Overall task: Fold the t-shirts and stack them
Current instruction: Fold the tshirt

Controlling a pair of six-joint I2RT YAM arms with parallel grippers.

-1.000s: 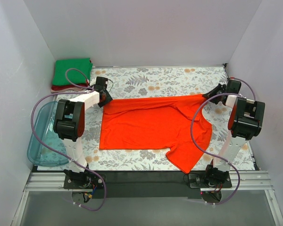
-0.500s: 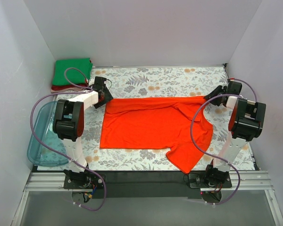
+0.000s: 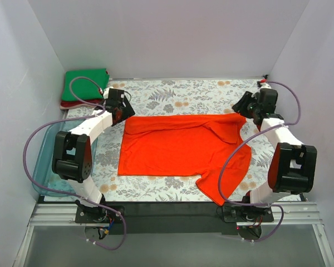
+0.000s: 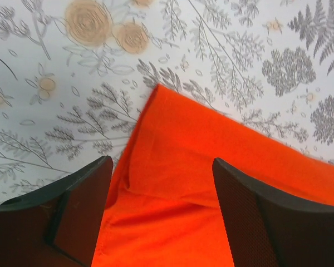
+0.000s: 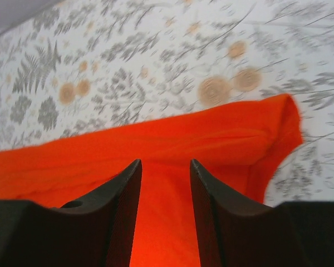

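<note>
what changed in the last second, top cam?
Both arms lifted up off the shirt. The left gripper and right gripper slid a little toward the far wall and now hang open over the far corners of the orange shirt. The shirt lies almost as before. The green shirt and tub stayed put.

The top view looked steeply down from high above the near edge of the floral-printed counter [image 3: 183,92], far enough back to take in the whole bright orange-red soft cloth t-shirt [image 3: 172,150]. The left wrist view sat close above the left tool [image 4: 161,164], facing down past its dark fingers [image 4: 72,217] at the shirt's far-left corner. The right wrist view peered low and forward over the right tool [image 5: 166,162] at the far-right corner. All three shared the shirt's far edge.
</note>
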